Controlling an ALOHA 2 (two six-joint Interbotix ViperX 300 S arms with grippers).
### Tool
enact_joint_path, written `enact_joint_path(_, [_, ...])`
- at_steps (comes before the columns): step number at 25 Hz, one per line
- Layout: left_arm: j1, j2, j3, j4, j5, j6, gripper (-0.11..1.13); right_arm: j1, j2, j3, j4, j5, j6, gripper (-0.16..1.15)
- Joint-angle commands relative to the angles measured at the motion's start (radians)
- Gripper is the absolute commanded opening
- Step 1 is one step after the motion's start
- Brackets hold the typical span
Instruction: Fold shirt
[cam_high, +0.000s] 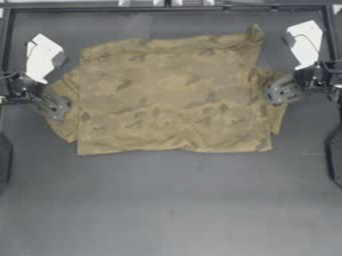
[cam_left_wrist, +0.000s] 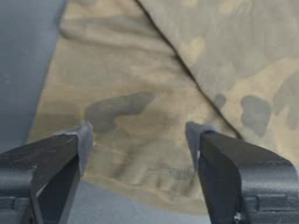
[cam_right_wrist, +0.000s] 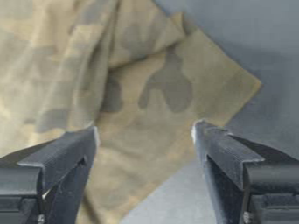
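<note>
The shirt (cam_high: 170, 95), tan with darker blotches, lies spread flat on the far half of the dark table, a sleeve sticking out at each side. My left gripper (cam_high: 59, 108) hovers over the left sleeve (cam_left_wrist: 125, 127), jaws open on either side of the sleeve's hem. Over the right sleeve (cam_right_wrist: 169, 100) my right gripper (cam_high: 277, 93) is also open, with the cloth between and below its fingers. Neither gripper pinches the cloth.
A white plate (cam_high: 40, 57) sits at the far left and another white plate (cam_high: 304, 42) at the far right, mounted on the arms. The table's far rail (cam_high: 167, 7) runs behind the shirt. Bare table (cam_high: 167, 205) fills the near half.
</note>
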Motion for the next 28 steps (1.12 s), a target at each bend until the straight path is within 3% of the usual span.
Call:
enact_joint_path(1, [-0.003,0.012,-0.023,0.002,-0.002,0.003,0.95,0.000,0.009,-0.009,-0.005,-0.006,0.002,0.95])
enact_joint_path(18, [-0.026,0.118,-0.061,0.011,0.025,0.008,0.89,-0.002,0.064,-0.017,-0.005,-0.031,-0.002,0.95])
enact_joint_path(22, [-0.040,0.133,-0.063,0.011,0.026,0.006,0.64,0.000,0.064,-0.014,-0.005,-0.031,-0.003,0.94])
enact_joint_path(28, [-0.069,0.127,-0.066,0.012,0.052,0.044,-0.02,0.006,0.064,-0.015,-0.005,-0.032,-0.003,0.94])
